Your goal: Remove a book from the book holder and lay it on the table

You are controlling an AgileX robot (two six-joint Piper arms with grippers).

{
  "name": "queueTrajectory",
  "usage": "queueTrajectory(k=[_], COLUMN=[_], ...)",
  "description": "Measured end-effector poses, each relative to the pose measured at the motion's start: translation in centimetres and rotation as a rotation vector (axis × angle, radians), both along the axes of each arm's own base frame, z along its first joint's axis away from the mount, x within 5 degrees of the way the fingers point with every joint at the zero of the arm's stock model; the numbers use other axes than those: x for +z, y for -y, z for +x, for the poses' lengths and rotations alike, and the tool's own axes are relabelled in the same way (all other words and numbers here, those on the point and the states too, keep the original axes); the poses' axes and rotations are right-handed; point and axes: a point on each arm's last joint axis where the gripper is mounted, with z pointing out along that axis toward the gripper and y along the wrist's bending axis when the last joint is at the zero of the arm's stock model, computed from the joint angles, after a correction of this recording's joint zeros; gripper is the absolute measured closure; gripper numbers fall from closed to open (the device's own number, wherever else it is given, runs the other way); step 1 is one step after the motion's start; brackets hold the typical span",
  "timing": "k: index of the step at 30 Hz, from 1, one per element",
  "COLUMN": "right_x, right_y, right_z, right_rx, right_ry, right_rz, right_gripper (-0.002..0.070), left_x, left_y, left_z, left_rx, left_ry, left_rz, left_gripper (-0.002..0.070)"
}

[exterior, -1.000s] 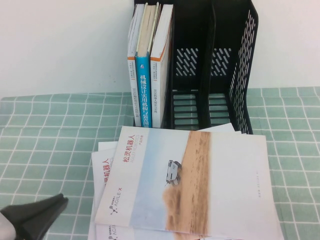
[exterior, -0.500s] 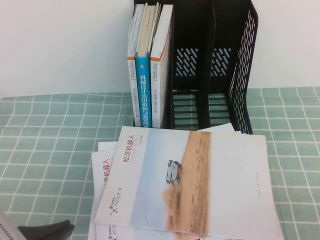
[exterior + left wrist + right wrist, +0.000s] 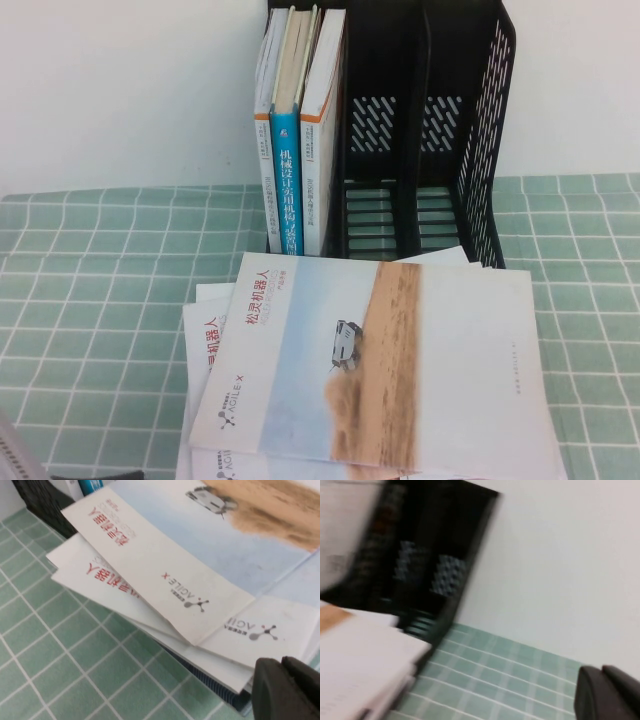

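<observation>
The book [image 3: 380, 370], a thin pale blue-white booklet with a sandy band and red title, lies flat on the table [image 3: 90, 280], on top of other similar booklets. It also shows in the left wrist view [image 3: 165, 555]. The black book holder [image 3: 480, 120] stands behind it, its two right compartments empty. My left gripper [image 3: 281, 680] is shut and empty, low beside the near-left corner of the booklet stack; only a sliver of its arm [image 3: 12, 455] shows in the high view. My right gripper [image 3: 601, 680] is shut and empty, off to the right of the book holder [image 3: 420, 555].
A thick blue-spined book [image 3: 286, 180] and white orange-banded books [image 3: 318, 130] stand in the holder's left compartment. More booklets [image 3: 205, 340] lie under the top one, fanned out to the left. A white wall stands behind the holder.
My left gripper has drawn back down and left, almost out of the bottom-left corner of the high view. The booklets and the holder have not moved.
</observation>
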Motion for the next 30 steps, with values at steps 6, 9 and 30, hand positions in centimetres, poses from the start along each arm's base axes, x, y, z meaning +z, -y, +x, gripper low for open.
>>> queueTrajectory(k=[6,9,30], right_x=[-3.1,-4.7,-7.1], right_y=[1.4,1.8,2.4], right_z=[-1.0,-1.2,-1.8], right_rx=[-0.197,-0.267,-0.363], right_ry=[0.005,-0.029,-0.273], right_rz=[-0.01,0.0,-0.092], right_gripper=[0.0678,0.0678,0.0678], left_x=[-0.3,-0.4,-0.7], left_y=[0.0,0.0,0.0], left_z=[-0.3,-0.4,-0.6], left_rx=[-0.015,-0.021,-0.031], left_ry=[-0.039,-0.053,-0.082], left_rz=[0.021,0.028,0.039], left_gripper=[0.0677,0.0677,0.0678])
